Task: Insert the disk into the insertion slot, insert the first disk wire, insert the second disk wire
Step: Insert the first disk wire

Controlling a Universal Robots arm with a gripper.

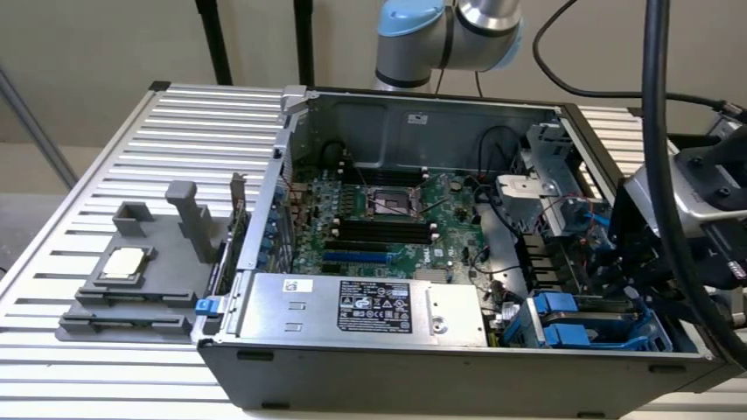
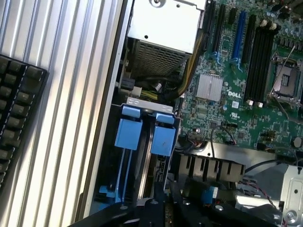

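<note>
The insertion slot (image 1: 583, 319) is the grey drive bay at the case's front corner on the exterior view's right, with blue plastic fittings. In the wrist view the slot (image 2: 142, 142) holds two bright blue carrier tabs side by side. A thin grey edge of the disk (image 2: 146, 163) runs between them, its label hidden. My gripper (image 2: 163, 210) hovers just over the bay's outer end. In the exterior view the gripper (image 1: 617, 262) hangs low inside the case, above the bay. A small blue connector (image 2: 208, 194) on thin wires lies close beside it.
A silver power supply box (image 1: 362, 306) with a black label fills the case's front. The motherboard (image 1: 386, 219) lies behind it. On the slatted table (image 1: 105, 175) stands a grey fixture (image 1: 129, 271). A black keyboard (image 2: 19, 109) lies outside the case. Thick black cables (image 1: 659, 131) hang over the arm.
</note>
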